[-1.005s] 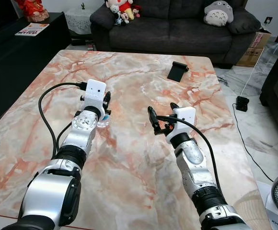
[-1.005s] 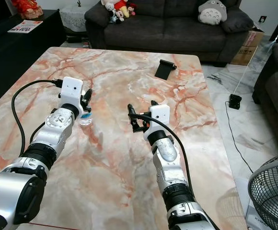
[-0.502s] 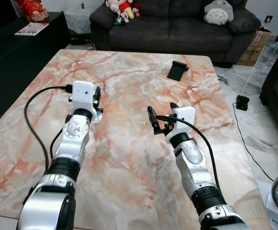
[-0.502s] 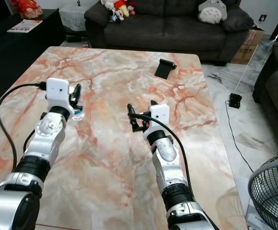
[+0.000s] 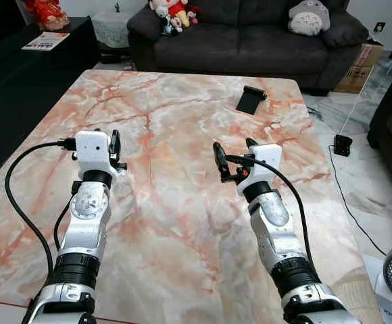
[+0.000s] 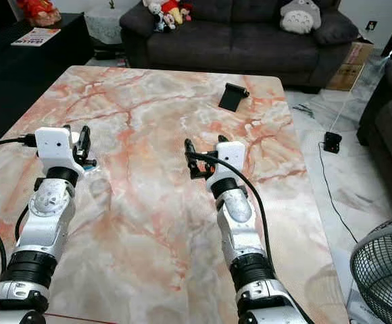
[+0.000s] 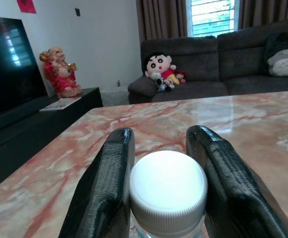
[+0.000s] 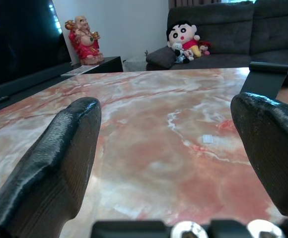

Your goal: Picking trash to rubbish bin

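Since a second ago the left arm has swung out toward the robot's left and drawn back nearer the table's near edge, carrying the bottle with it, while the right arm has barely shifted. At this moment the left gripper (image 7: 164, 198) has its two black fingers (image 7: 107, 193) closed snugly on a small clear bottle (image 7: 168, 191) with a white cap, one finger pressed against each side of the cap; in the head views the bottle is mostly hidden behind the white wrist housing. Whether the bottle's base touches the marble table (image 5: 182, 223) or hangs just above it cannot be told. Ahead of that gripper, past the table's far edge, sits a dark grey sofa (image 7: 218, 64) with a cartoon plush doll (image 7: 160, 69) and a grey round plush (image 7: 285, 62); off to its left stands a black TV cabinet (image 5: 27, 67) carrying a red figurine (image 7: 59, 72) and a magazine (image 5: 45, 41). The right gripper (image 5: 233, 156) hovers low over the middle of the table with its fingers (image 8: 59, 148) spread wide apart and nothing between them. Well ahead of it, toward the far side, a black phone stand (image 5: 251, 99) rests on the marble, and a tiny white scrap (image 8: 208, 139) lies on the surface between the two.
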Tool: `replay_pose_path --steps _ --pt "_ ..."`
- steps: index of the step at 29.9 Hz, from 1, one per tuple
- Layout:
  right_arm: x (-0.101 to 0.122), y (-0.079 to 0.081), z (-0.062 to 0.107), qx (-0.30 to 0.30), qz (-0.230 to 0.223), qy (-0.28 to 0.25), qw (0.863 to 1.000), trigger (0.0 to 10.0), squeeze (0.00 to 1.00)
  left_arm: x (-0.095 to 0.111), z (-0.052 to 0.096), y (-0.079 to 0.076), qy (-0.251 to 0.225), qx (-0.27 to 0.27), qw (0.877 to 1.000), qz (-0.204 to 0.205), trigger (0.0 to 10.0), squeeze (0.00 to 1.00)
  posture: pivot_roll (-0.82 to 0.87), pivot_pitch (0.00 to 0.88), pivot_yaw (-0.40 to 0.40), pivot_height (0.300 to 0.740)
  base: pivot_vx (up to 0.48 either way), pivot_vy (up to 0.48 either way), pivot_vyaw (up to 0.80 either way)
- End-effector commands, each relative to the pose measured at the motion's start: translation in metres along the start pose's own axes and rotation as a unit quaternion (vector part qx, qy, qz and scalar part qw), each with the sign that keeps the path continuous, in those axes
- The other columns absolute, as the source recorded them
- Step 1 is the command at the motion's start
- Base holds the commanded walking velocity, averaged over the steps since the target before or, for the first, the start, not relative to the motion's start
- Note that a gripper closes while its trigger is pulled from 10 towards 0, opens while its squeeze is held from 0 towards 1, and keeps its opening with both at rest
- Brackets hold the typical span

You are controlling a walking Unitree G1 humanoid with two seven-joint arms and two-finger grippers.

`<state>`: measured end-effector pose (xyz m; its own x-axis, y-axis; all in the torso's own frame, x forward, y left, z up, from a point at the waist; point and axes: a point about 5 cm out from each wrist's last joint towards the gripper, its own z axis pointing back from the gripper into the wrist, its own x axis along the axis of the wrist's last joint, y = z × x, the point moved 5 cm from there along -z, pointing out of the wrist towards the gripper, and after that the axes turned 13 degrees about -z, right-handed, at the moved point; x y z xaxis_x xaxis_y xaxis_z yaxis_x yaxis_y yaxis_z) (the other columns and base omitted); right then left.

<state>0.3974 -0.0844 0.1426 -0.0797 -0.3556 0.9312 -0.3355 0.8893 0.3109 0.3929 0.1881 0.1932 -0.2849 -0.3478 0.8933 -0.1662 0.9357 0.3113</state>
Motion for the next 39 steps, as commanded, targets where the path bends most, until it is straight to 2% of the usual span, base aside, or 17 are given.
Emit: replay_pose_path --steps 1,9,31,35,39 --pt "0.012 0.004 -0.005 0.008 0.001 -0.019 1.000 10.0 0.00 0.017 -0.002 -0.002 -0.033 0.003 0.999 0.007 10.0 0.00 0.00 0.044 -0.019 0.740 -0.330 0.000 0.00" --pt "0.011 0.002 -0.005 0.009 0.004 -0.017 1.000 10.0 0.00 0.019 0.000 -0.010 -0.029 -0.008 0.999 0.010 10.0 0.00 0.00 0.034 -0.015 0.740 -0.326 0.000 0.00" --pt "0.009 0.003 -0.004 0.012 0.005 -0.014 1.000 10.0 0.00 0.019 0.002 -0.017 -0.026 -0.018 0.999 0.011 10.0 0.00 -0.01 0.012 -0.013 0.740 -0.306 0.000 0.00" --pt "0.004 0.001 -0.002 0.010 0.005 -0.007 1.000 10.0 0.00 0.015 0.004 -0.014 -0.022 -0.017 1.000 0.008 10.0 0.00 -0.01 0.012 -0.013 0.740 -0.273 0.000 0.00" --pt "-0.004 -0.007 0.003 0.000 0.008 0.011 1.000 10.0 0.00 0.010 0.009 -0.010 -0.012 -0.016 1.000 0.002 10.0 0.00 0.00 0.033 -0.022 0.740 -0.266 0.000 0.00"
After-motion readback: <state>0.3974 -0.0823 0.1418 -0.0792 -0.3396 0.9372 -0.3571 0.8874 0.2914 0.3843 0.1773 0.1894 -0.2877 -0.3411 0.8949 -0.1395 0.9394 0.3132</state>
